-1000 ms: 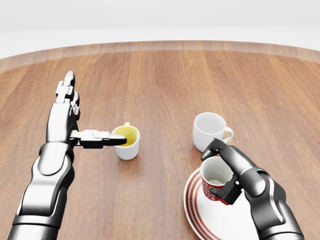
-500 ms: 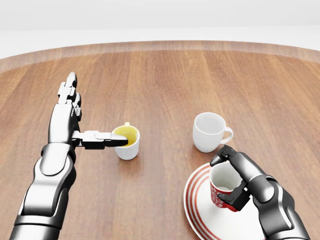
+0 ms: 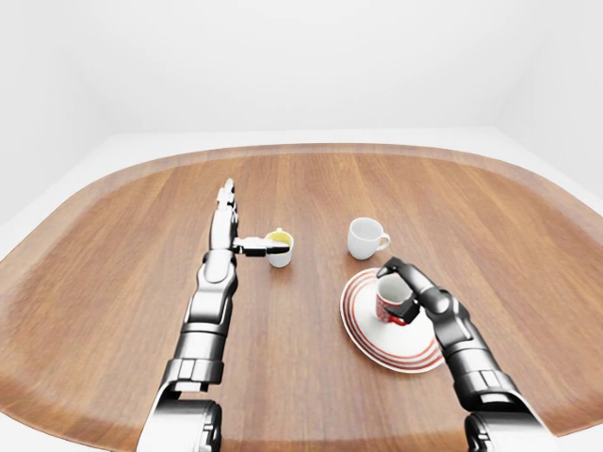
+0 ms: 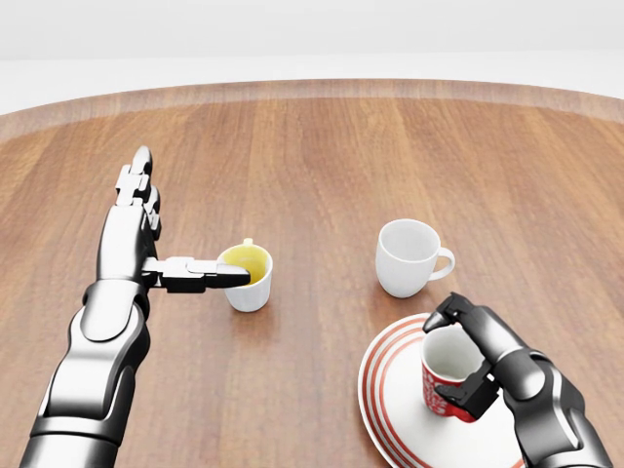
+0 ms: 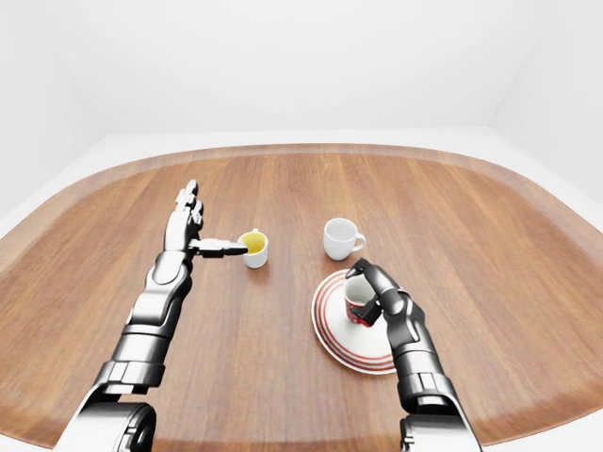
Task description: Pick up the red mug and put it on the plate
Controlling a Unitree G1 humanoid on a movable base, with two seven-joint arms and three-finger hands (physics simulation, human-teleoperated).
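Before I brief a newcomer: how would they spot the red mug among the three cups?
On the wooden table, find the red-striped plate at the head view's lower right. The red mug stands over it, held in the right hand. Alone among them it is red outside; the others are white.

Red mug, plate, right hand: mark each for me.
red mug [image 4: 441, 389]: head view, on its red side wall below the rim.
plate [image 4: 390, 385]: head view, on the bare striped rim left of the mug.
right hand [image 4: 487, 363]: head view, on the fingers wrapped round the mug.

red mug [image 4: 450, 382], red-striped white plate [image 4: 395, 390], white cup [image 4: 408, 255]
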